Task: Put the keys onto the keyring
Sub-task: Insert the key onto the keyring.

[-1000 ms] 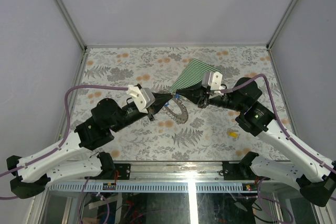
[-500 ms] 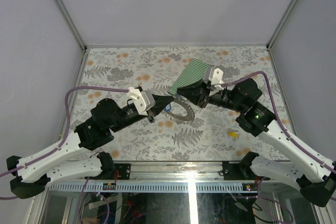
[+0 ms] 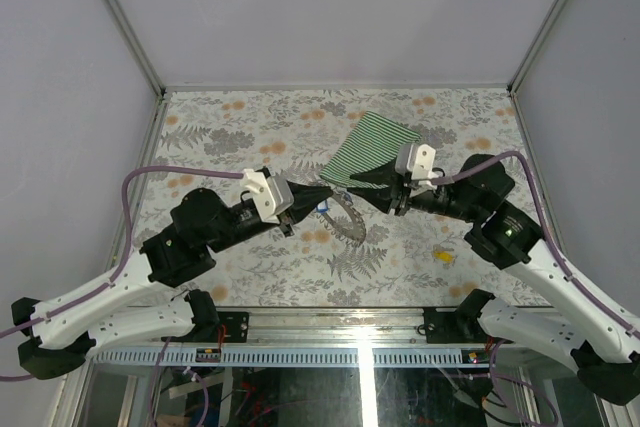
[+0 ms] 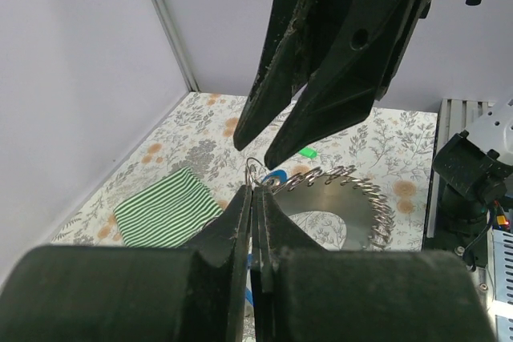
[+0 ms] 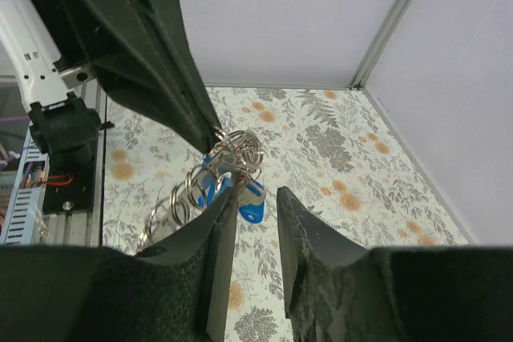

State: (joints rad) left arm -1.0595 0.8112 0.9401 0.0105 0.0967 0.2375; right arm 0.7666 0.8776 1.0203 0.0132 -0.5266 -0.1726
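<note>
My left gripper is shut on one end of the keyring, a silvery coil loop held high above the table. In the left wrist view its jaws pinch the wire, and the keyring curves away to the right. Blue keys hang at the coil's held end. My right gripper is open, with its fingertips right by the blue keys and nothing between them. A yellow key lies on the table to the right. No red key shows.
A green-and-white striped cloth lies behind the grippers, and it also shows in the left wrist view. The table has a floral cover, with metal frame posts and white walls around it.
My right gripper reached left to the held end of the keyring, then drew back a little to the right. My left gripper kept its hold and the ring swung slightly.
</note>
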